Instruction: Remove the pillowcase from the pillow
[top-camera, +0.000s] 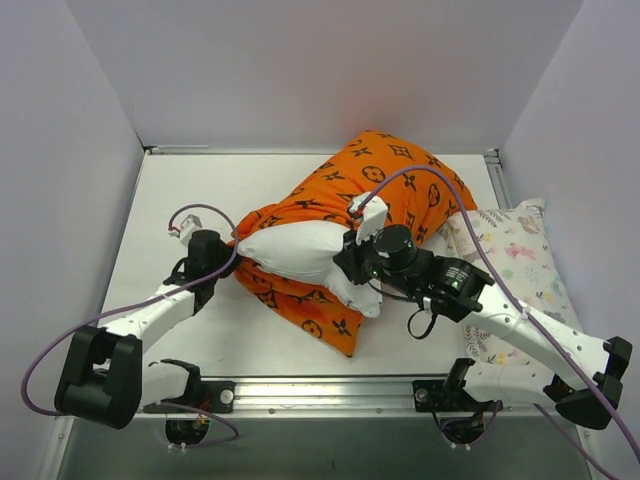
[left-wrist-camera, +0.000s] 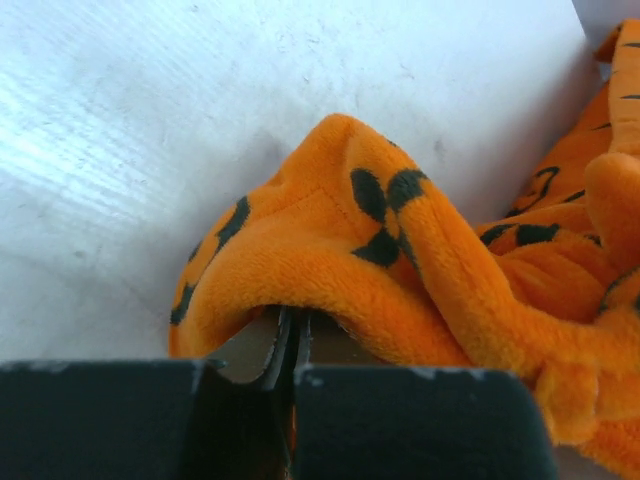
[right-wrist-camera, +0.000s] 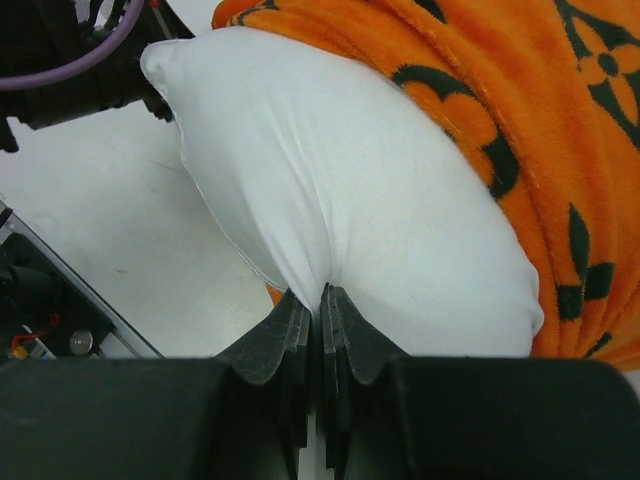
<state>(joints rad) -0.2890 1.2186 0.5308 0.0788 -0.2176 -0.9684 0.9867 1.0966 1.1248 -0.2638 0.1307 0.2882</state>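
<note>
Orange pillowcase (left-wrist-camera: 400, 260) hem, pinched thinly in the closed left gripper (left-wrist-camera: 290, 325), could slip free if the right gripper (right-wrist-camera: 320, 300), clamped on the white pillow (right-wrist-camera: 350, 180), tugs sharply.

Left arm (top-camera: 160, 308) and right arm (top-camera: 530, 330): white links, black joints, purple cables (top-camera: 418, 170); right hand (right-wrist-camera: 320, 292) dark, perhaps ridged rubber.

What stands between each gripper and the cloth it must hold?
Nothing visible. The left gripper is shut on the edge of the pillowcase, and the right gripper is shut on the bare end of the pillow.
</note>
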